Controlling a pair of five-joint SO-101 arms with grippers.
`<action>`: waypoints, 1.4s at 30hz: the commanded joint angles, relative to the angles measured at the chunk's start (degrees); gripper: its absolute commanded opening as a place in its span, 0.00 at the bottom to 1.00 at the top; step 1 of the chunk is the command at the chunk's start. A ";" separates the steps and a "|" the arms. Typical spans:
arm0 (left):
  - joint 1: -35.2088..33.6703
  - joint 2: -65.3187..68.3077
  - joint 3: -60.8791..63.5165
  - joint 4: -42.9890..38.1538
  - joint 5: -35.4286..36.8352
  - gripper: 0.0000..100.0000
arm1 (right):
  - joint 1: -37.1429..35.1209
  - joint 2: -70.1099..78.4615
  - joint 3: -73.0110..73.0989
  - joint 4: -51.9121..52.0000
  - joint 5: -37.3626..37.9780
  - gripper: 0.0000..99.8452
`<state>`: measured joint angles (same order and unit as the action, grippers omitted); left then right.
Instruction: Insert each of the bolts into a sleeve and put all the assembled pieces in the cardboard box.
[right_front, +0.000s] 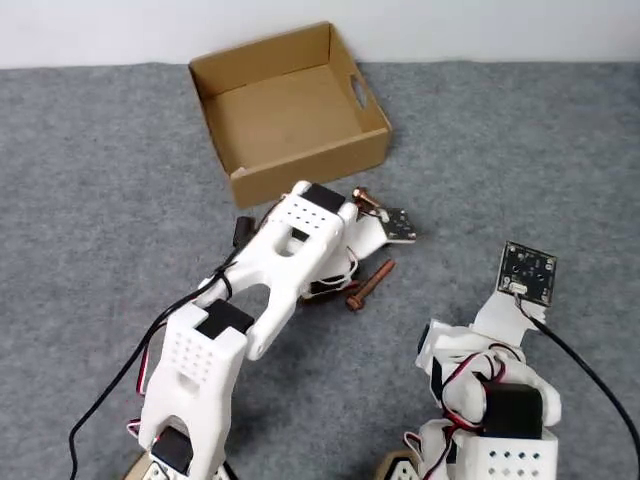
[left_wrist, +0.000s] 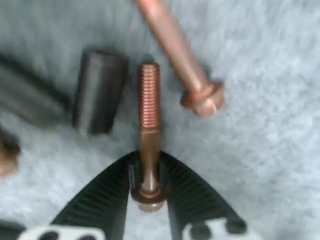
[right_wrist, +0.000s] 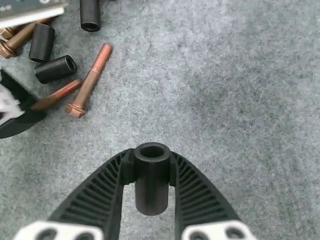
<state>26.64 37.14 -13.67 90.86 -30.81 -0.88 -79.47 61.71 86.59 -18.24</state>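
Broadly, you are working over a grey felt-like table covering (right_front: 100, 180). The open brown cardboard box (right_front: 310, 165) sits at its far side, and none of the pieces lies in it yet.

Your white left arm (right_front: 270, 270) stretches out to the cluster of parts just in front of the box. Your white right arm (right_front: 490, 410) is folded back at the near side, well apart from that cluster.

The right gripper (right_wrist: 151, 157) is clamped on a short black cylindrical sleeve (right_wrist: 151, 180). It holds the sleeve by its sides so the round bore faces outward, unobstructed. That looks like a deliberate presentation of the hole for a bolt.

The left gripper (left_wrist: 147, 162) pinches a copper-coloured flanged bolt (left_wrist: 148, 115) just above its head. The shank and threaded tip project freely forward, which suits feeding the tip into a sleeve.

Just beside that held bolt a loose black sleeve (left_wrist: 98, 92) lies on the covering. On the other side a second copper bolt (left_wrist: 175, 50) lies at an angle.

The right wrist view shows more of the stock. Three black sleeves (right_wrist: 55, 69) lie near one another, with a loose copper bolt (right_wrist: 90, 80) beside them, all waiting their turn.

With each hand carrying one half of a pair, the step in hand appears to be bringing bolt and sleeve together.
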 joint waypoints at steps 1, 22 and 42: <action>1.67 -5.54 -2.33 4.22 6.95 0.01 | 0.84 -0.22 -0.26 -1.80 -0.53 0.01; -2.81 -22.07 -2.15 9.32 59.52 0.00 | 0.75 -0.22 -0.26 -1.80 -0.53 0.01; -32.53 -22.51 6.37 9.14 120.44 0.01 | 0.75 -0.22 -0.26 -1.80 -0.53 0.01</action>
<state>-4.92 17.45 -7.78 98.86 87.78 -0.79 -79.38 61.98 86.07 -18.24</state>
